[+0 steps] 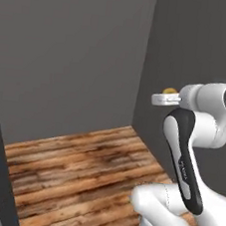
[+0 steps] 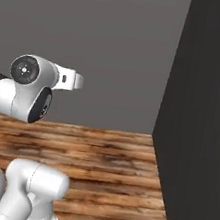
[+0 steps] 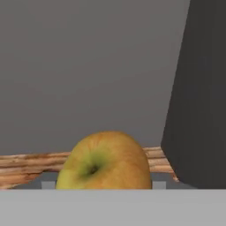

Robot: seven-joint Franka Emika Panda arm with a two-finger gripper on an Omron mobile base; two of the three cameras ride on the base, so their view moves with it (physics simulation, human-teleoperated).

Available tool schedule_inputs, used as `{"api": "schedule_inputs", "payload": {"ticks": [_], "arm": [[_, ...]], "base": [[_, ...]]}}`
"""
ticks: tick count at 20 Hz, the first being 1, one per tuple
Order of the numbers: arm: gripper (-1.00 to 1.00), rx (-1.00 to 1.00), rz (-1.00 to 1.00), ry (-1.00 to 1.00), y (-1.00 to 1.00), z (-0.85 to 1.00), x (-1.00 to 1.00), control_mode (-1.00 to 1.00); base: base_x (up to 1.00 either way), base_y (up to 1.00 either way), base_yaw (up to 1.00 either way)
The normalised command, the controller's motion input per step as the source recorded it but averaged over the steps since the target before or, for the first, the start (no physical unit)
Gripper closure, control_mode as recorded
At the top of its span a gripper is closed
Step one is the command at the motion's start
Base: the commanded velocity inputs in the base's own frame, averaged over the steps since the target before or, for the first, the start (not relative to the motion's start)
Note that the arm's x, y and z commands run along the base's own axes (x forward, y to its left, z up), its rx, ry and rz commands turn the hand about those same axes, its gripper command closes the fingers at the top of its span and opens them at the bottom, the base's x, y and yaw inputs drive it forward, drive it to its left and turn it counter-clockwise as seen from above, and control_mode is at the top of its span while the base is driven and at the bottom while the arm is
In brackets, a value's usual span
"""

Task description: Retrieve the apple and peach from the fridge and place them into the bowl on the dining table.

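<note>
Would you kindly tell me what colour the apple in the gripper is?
Yellow-orange with a greenish patch around the stem dimple; the apple shows best in the hand view.

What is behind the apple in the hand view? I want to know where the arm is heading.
Behind the apple are a plain grey wall, a strip of wooden floor and a dark panel on the right. The apple hides the floor directly behind it.

Flat, even rendered lighting, dim grey walls [image 1: 72, 55], no cast shadows, no glare, soft low-resolution blur, wood floor [image 1: 82, 171] grain smeared.
</note>
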Motion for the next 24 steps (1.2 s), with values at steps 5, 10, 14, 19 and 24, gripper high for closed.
{"api": "schedule_inputs", "payload": {"ticks": [5,10,14,19,24], "arm": [[1.0,0.0,0.0,0.0,0.0,0.0,0.0,1.0],[1.0,0.0,0.0,0.0,0.0,0.0,0.0,1.0],[1.0,0.0,0.0,0.0,0.0,0.0,0.0,1.0],[1.0,0.0,0.0,0.0,0.0,0.0,0.0,1.0],[1.0,0.0,0.0,0.0,0.0,0.0,0.0,1.0]], "base": [[1.0,0.01,0.67],[0.89,0.0,0.74],[0.86,0.0,0.75],[0.82,0.0,0.74],[0.74,0.0,0.72]]}}
